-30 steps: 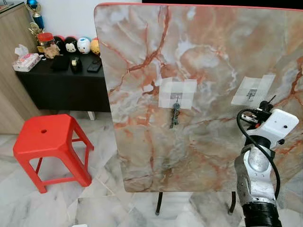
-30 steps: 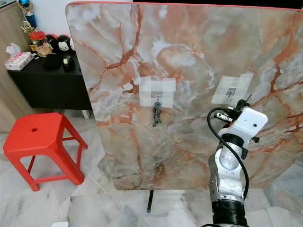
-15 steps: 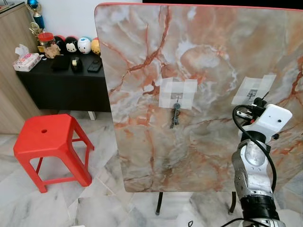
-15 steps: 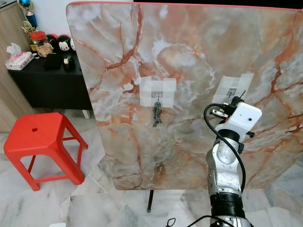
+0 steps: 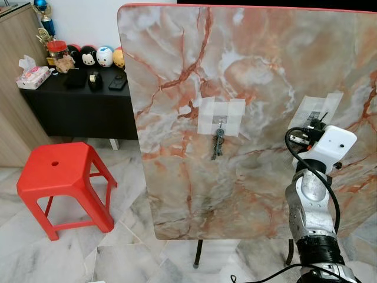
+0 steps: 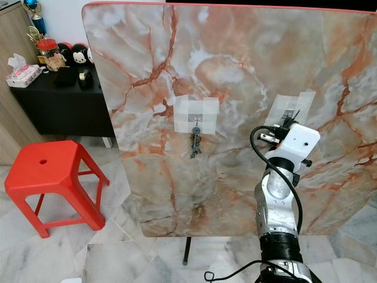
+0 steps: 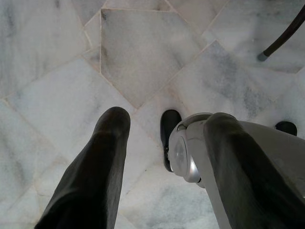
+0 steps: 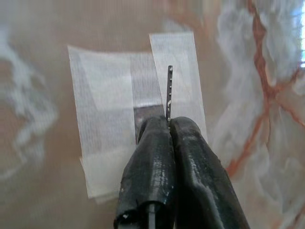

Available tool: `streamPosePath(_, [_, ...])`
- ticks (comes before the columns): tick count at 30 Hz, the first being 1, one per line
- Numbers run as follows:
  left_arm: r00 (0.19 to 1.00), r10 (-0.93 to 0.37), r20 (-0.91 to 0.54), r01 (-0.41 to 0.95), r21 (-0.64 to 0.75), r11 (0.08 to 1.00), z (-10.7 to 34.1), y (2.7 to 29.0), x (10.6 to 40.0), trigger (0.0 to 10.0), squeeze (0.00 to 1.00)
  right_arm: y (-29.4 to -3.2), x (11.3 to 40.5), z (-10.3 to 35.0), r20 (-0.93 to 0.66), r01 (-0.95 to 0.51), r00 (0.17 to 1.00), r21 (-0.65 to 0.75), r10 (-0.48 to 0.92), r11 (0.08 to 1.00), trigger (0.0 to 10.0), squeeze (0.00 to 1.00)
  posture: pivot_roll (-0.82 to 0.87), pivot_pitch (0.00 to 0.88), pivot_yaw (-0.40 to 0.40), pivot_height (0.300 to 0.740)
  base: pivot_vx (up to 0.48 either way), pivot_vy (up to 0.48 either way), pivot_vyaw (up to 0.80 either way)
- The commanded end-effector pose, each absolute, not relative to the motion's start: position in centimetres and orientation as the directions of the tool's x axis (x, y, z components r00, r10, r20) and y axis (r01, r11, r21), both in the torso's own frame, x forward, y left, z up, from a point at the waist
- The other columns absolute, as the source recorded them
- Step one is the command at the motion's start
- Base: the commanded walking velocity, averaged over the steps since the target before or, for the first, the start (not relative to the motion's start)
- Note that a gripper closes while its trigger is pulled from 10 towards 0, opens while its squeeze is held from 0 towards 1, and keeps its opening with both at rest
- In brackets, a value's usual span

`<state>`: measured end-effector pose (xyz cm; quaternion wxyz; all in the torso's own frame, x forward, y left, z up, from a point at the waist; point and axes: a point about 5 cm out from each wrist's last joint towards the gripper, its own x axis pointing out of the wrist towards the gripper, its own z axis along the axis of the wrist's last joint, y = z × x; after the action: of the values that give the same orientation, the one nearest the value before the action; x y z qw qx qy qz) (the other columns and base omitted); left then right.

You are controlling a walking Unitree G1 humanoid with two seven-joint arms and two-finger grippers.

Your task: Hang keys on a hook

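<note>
We see a glossy marble-patterned board (image 5: 259,76) with translucent matt tape (image 5: 221,115) stuck on it, and dull grey metal keys (image 5: 217,143). Our right gripper (image 8: 169,125) has shiny black, rubbery-looking fingers (image 8: 193,171) pinching a thin metal key (image 8: 168,90). The stool (image 5: 59,177) looks like smooth red plastic; the floor (image 7: 143,52) is polished marble tile.
</note>
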<state>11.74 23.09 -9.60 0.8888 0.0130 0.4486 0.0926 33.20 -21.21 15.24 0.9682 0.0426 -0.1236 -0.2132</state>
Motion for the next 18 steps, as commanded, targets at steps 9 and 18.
streamPosePath(9, [0.556, 0.165, -0.815, -0.139, 0.104, 0.985, -9.9, 22.4, 11.6, 10.0, 0.0, -21.2, 34.0, 16.4, 0.264, 0.392, 0.87, 0.141, -0.416, 0.909, 10.0, 0.0, 0.01, 0.0, -0.046, 0.74, 0.0, 0.0, 0.0])
streamPosePath(18, [0.554, 0.168, -0.816, -0.145, 0.105, 0.984, -9.9, 22.8, 11.1, 10.0, 0.0, -21.1, 34.6, 16.5, 0.252, 0.389, 0.876, 0.132, -0.41, 0.912, 10.0, 0.0, 0.02, 0.0, -0.048, 0.74, 0.0, 0.0, 0.0])
